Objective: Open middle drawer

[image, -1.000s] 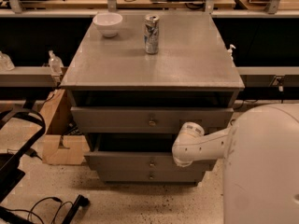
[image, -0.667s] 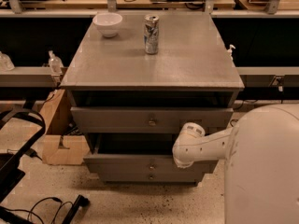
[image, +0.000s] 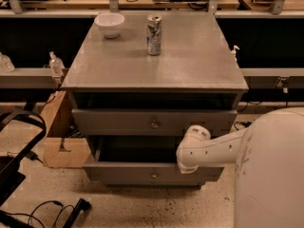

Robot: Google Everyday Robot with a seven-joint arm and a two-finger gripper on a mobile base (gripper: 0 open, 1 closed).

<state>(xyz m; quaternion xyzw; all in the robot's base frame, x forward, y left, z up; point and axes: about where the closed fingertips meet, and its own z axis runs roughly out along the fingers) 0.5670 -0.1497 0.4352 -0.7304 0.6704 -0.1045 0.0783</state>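
The middle drawer [image: 118, 174] is the slim grey front with a small brass knob [image: 154, 175]. It stands pulled out from the cabinet, with its dark inside showing above the front. My gripper [image: 186, 167] is at the end of the white arm [image: 213, 148], which comes in from the right. It is at the top edge of the drawer front, right of the knob. The taller-fronted top drawer [image: 118, 122] sits above, nearly closed. The lowest drawer is hidden under the pulled-out one.
On the cabinet top [image: 190, 65] stand a white bowl [image: 109, 23] and a drink can [image: 153, 28]. A cardboard box [image: 59, 141] lies left of the cabinet. Cables and a dark frame [image: 19, 175] are on the floor at the left. My white body [image: 270, 175] fills the lower right.
The middle drawer front has come a little further out towards the camera, and the arm's end has moved with it. The things on top have not moved.
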